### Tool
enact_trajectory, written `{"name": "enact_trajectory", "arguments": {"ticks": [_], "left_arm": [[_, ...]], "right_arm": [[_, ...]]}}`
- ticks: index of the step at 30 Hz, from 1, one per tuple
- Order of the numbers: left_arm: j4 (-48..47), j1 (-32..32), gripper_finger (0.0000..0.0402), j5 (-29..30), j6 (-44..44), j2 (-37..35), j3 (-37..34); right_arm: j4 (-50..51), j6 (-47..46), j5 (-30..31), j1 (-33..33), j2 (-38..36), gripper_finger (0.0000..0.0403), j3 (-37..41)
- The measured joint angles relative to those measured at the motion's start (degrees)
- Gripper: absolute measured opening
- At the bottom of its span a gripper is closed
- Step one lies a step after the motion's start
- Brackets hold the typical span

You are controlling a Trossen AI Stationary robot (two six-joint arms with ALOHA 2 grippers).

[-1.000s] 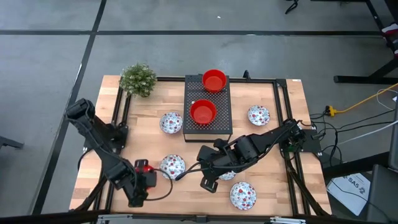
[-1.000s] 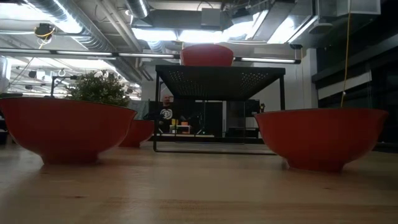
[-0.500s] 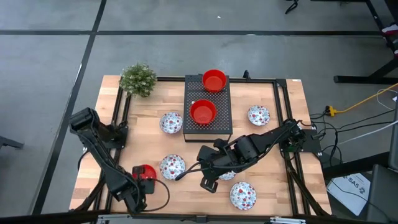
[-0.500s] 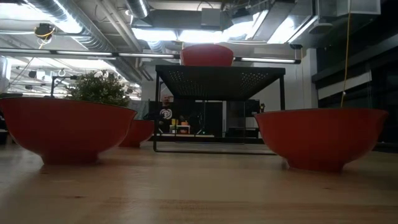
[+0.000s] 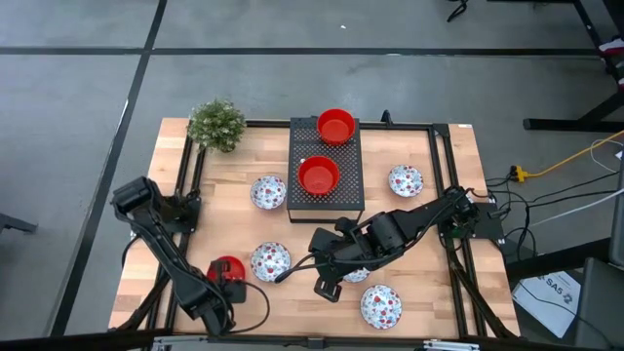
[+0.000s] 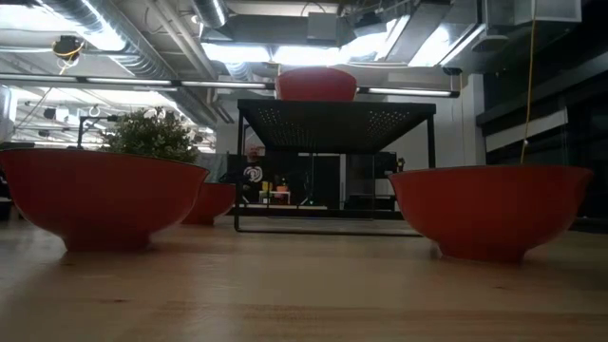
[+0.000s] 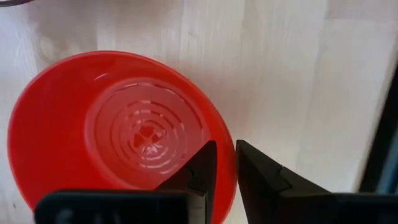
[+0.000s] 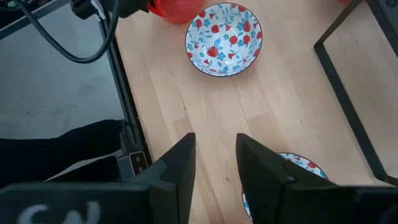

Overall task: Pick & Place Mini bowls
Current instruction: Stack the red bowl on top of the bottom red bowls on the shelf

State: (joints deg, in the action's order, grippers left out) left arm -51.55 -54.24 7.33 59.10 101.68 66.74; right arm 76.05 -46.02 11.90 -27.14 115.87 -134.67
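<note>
One red mini bowl (image 7: 118,130) sits on the table (image 5: 429,224) near its front left corner, its rim between the narrowly parted fingers of the left gripper (image 7: 221,168), which is closing on it from the near side; the black box (image 5: 327,166) lies up and to the right of it, toward mid-table, already carrying two red bowls (image 5: 319,175); floral bowls (image 5: 270,261) lie scattered around; the right gripper (image 8: 214,158), slightly parted and empty, hovers over the wood between two floral bowls, front centre.
</note>
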Motion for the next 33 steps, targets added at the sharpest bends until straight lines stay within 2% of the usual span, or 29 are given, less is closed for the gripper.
{"name": "enact_trajectory", "arguments": {"ticks": [10, 13, 20, 27, 33], "left_arm": [[0.10, 0.03, 0.0028, 0.83, 1.10, 0.49, 0.01], [-0.03, 0.07, 0.0008, 1.05, 3.34, 0.44, 0.07], [-0.05, 0.07, 0.0005, 3.40, 10.47, 0.08, 0.07], [-2.18, 0.07, 0.0003, 9.25, 16.48, -4.29, 0.07], [-7.10, 0.83, 0.0003, 10.89, 19.21, -9.10, 0.07]], "right_arm": [[0.00, 0.00, 0.00, 0.00, -0.01, 0.0116, 0.00], [0.00, 0.00, 0.00, 0.00, -0.02, 0.0116, 0.00], [0.00, 0.00, 0.01, 0.00, -0.01, 0.0116, 0.00], [0.00, 0.00, 0.00, 0.00, -0.02, 0.0116, 0.00], [0.00, 0.00, 0.01, 0.00, 0.00, 0.0116, 0.00]]}}
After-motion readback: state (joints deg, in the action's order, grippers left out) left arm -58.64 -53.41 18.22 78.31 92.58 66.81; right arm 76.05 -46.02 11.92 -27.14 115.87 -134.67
